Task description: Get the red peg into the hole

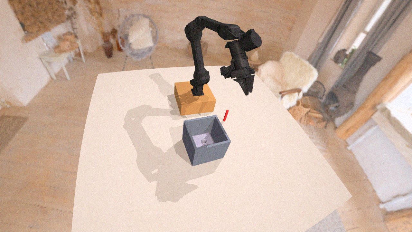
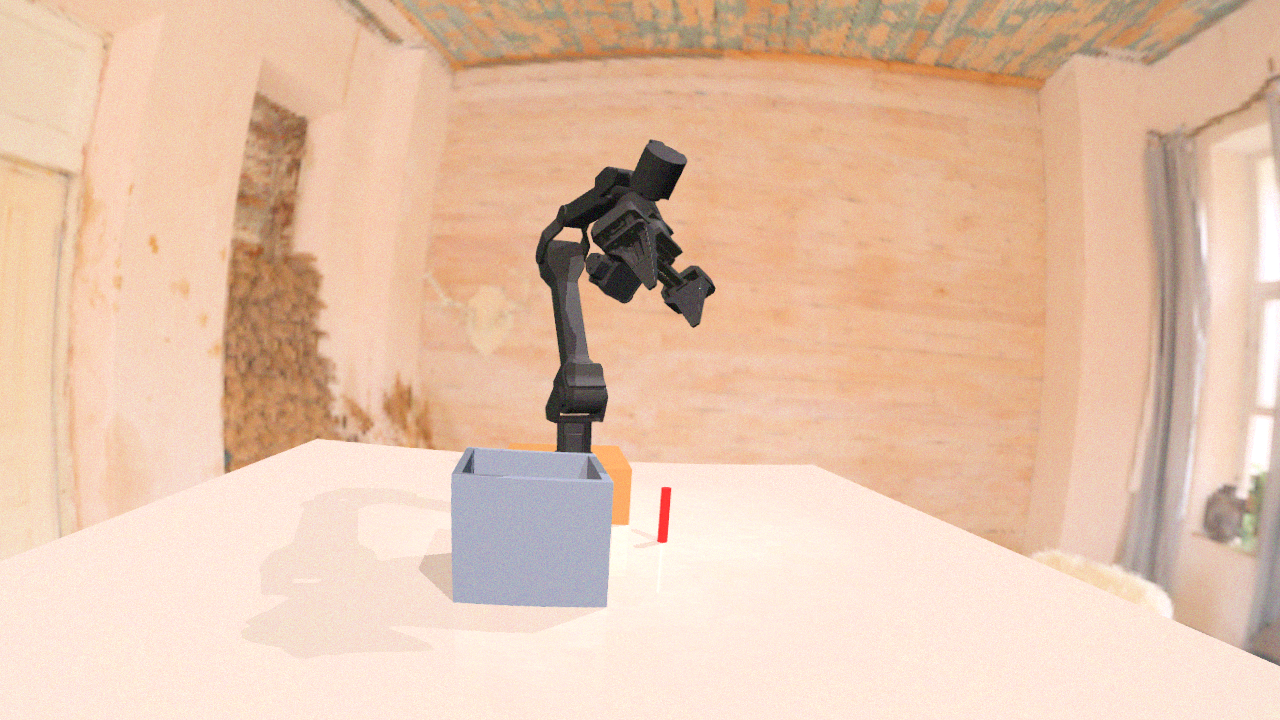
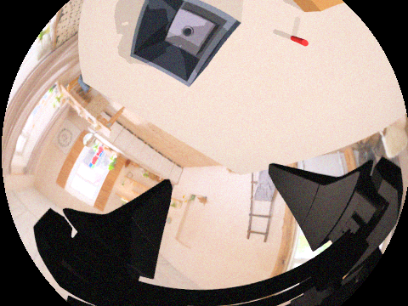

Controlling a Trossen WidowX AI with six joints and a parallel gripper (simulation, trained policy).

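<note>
Pale tabletop, red peg upright (edges well apart)

top and exterior views both face the table

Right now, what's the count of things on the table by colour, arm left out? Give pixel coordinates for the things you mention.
Red: 1, the peg (image 1: 225, 115) (image 2: 664, 514) (image 3: 299, 41)
Orange: 1, the block (image 1: 197, 109) (image 2: 621, 488) (image 3: 320, 5) under the arm
Grey-blue: 1, the open box (image 1: 211, 152) (image 2: 531, 541) (image 3: 231, 26)
Total: 3, with the box's pale bottom plate (image 1: 197, 140) (image 3: 197, 22) not counted separately
</note>
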